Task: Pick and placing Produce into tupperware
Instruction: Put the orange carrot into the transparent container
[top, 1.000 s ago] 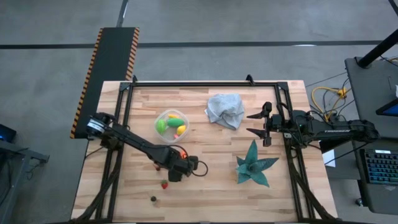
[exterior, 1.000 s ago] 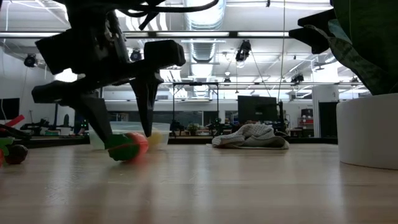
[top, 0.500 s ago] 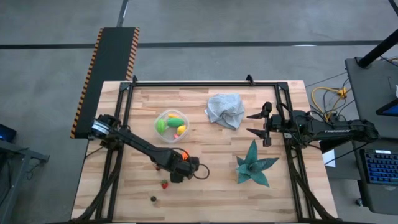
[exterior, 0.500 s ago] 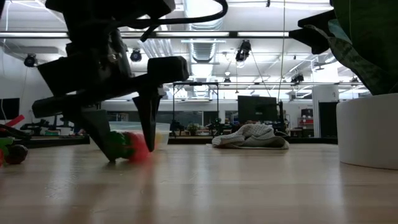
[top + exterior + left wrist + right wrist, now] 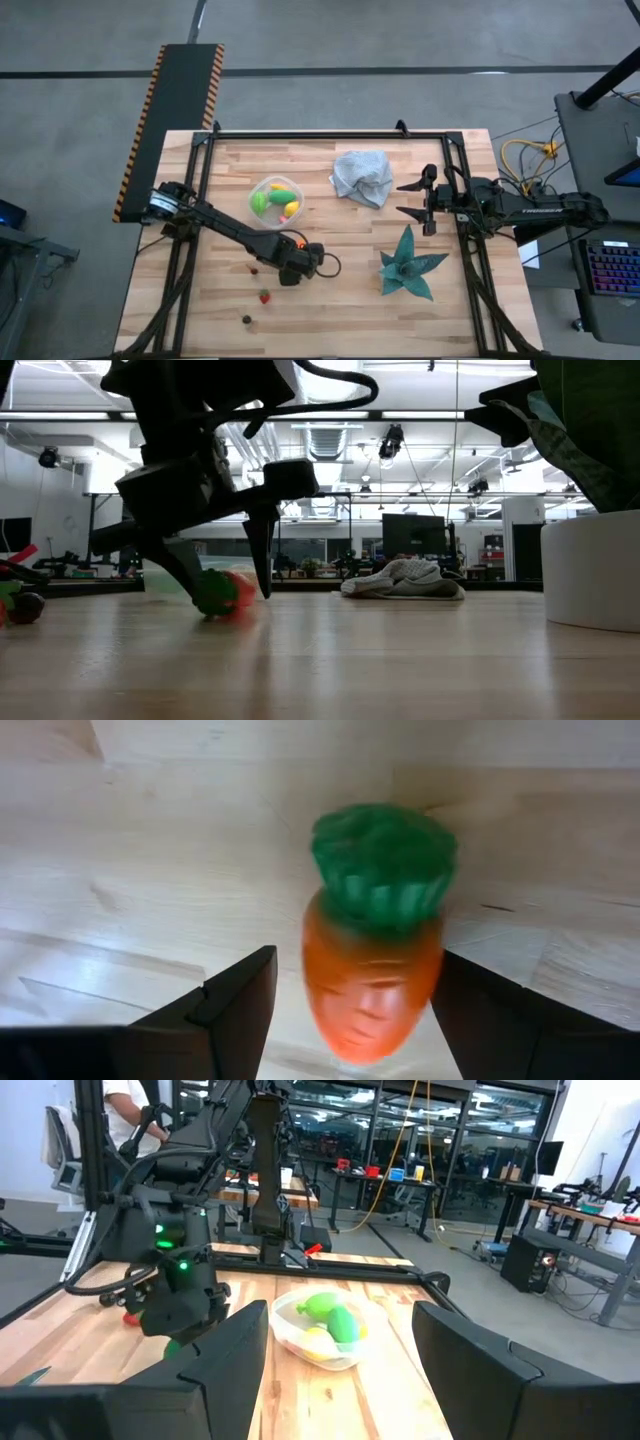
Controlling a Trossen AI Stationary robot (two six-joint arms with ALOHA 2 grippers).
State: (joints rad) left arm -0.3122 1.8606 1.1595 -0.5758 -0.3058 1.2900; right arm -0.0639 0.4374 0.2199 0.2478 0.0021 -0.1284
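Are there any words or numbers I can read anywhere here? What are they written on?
There are none that can be read.
Pale lettering runs along the right arm in the high view, but it is too small to read.
The toy carrot between the left gripper's fingers bears moulded creases, no letters.

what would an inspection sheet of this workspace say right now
surface: wooden table in a black frame.
job's things: clear tupperware holds green and yellow produce; toy carrot lies on the wood between the left gripper's fingers, orange with a green top; a small red piece and a dark piece lie loose near the front edge.
clutter: grey cloth bunched by the tupperware; teal spiky leafy piece at the right.
grippers: left gripper low, open astride the carrot; right gripper open, waiting beside the cloth.
cables: black loop at the left wrist; yellow coil off the table.
surroundings: desks and monitors behind; a person partly seen.
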